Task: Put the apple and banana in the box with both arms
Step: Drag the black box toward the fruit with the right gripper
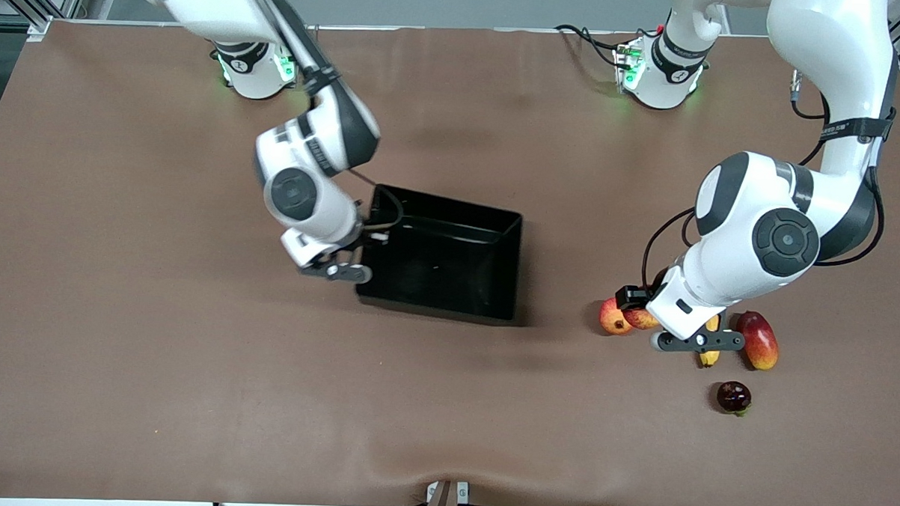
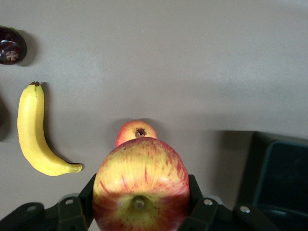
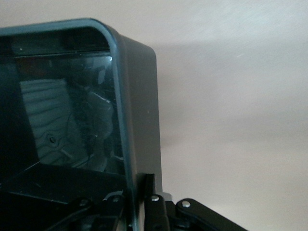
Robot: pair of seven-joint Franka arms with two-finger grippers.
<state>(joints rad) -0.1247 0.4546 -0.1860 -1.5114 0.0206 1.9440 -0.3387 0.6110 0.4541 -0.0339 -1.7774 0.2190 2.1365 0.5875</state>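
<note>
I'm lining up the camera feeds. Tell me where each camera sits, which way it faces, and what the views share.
Front view: high across the table, facing both arms; shows the box, the right gripper and the left gripper.
Left wrist view: on the left arm, looking down past its gripper shut on the apple; banana on the table.
Right wrist view: on the right arm, its gripper clamping the box wall.
Shared: the box appears in all three.

Apple [image 2: 140, 185] red with yellow streaks; banana [image 2: 33, 132] yellow, dark tip; box [image 1: 450, 245] glossy black; mango [image 1: 758, 339] red-yellow; worktop [image 1: 155, 332] brown.
</note>
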